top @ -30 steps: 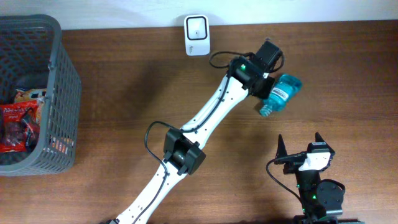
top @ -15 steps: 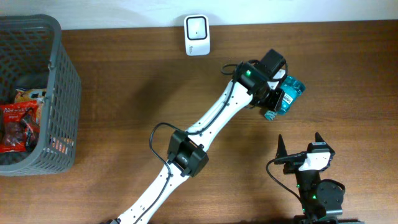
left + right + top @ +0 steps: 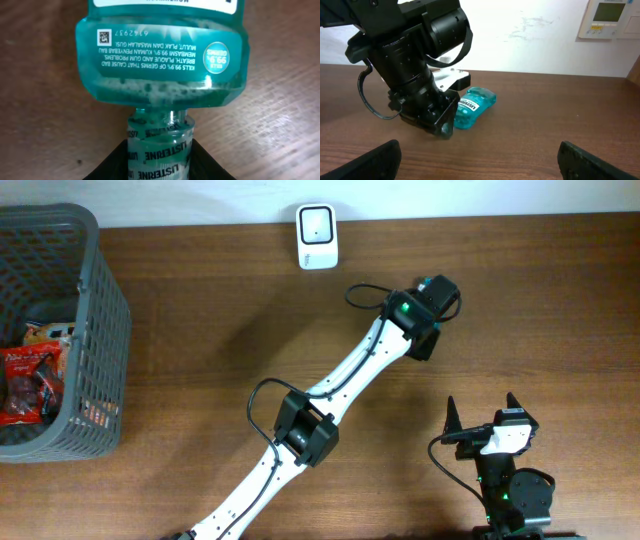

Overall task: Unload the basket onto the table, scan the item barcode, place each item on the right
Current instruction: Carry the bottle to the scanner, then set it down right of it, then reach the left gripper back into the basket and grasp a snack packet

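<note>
Left wrist camera gives me the mouthwash bottle lying on the bench, label up. Its cap sits in the left claw, whose fingers lie against both sides of it in a narrow hold. From the right wrist I see the bottle flat on the wood under that arm's head. Overhead, the right claw stands wide, holding nothing. The white scanner sits at the back edge, well apart from the bottle.
</note>
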Robot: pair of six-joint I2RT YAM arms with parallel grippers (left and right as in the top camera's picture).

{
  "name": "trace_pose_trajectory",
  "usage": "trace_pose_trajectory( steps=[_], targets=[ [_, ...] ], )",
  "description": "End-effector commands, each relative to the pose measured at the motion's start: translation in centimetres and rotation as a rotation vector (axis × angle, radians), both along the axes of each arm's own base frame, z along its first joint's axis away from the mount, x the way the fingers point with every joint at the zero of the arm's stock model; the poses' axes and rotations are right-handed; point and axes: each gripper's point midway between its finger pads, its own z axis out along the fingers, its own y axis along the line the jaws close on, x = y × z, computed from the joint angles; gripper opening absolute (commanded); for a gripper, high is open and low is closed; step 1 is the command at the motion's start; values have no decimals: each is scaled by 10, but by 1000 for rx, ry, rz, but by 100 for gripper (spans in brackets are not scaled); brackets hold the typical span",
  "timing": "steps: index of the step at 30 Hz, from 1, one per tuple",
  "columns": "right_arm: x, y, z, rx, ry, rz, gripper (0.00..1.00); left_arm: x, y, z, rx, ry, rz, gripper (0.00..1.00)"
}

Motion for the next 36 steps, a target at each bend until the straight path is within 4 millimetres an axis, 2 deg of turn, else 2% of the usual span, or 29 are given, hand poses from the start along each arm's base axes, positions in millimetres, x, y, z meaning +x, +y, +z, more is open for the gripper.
trace_pose_trajectory(
  steps=[1,5,10,13,14,15,18,20,21,23,24,26,27,28,30,32,33,36],
  targets=[
    [0,1,-4,3,6,4,99,5,-5,-12,-23,-2,3,40],
    [0,1,-4,3,6,4,99,-8,-41,-2,-206,75,-75,43],
    [0,1,-4,3,6,4,99,-9,-46,9,-246,85,-90,44],
    [0,1,-4,3,6,4,99,-1,-48,54,-305,18,-93,43],
    [0,1,-4,3,6,4,99,9,-39,85,-331,-23,-77,45],
    [0,1,-4,3,6,4,98,21,-17,116,-327,-63,-34,46],
    [0,1,-4,3,6,4,99,39,55,172,-274,-101,86,58],
    [0,1,-4,3,6,4,99,40,120,223,-267,-112,180,61],
    [0,1,-4,3,6,4,99,38,161,259,-279,-141,241,60],
    [0,1,-4,3,6,4,98,24,230,315,-289,-208,325,63],
    [0,1,-4,3,6,4,99,17,259,347,-313,-280,324,68],
    [0,1,-4,3,6,4,99,-2,310,402,-353,-413,401,71],
    [0,1,-4,3,6,4,99,-9,329,417,-361,-454,434,77],
    [0,1,-4,3,6,4,99,-25,373,446,-355,-544,513,82],
    [0,1,-4,3,6,4,98,-43,426,464,-248,-642,553,94],
    [0,1,-4,3,6,4,99,-66,520,463,-5,-684,849,98],
    [0,1,-4,3,6,4,99,-70,548,451,45,-640,928,99],
    [0,1,-4,3,6,4,99,-76,600,404,105,-463,1076,99]
  ],
)
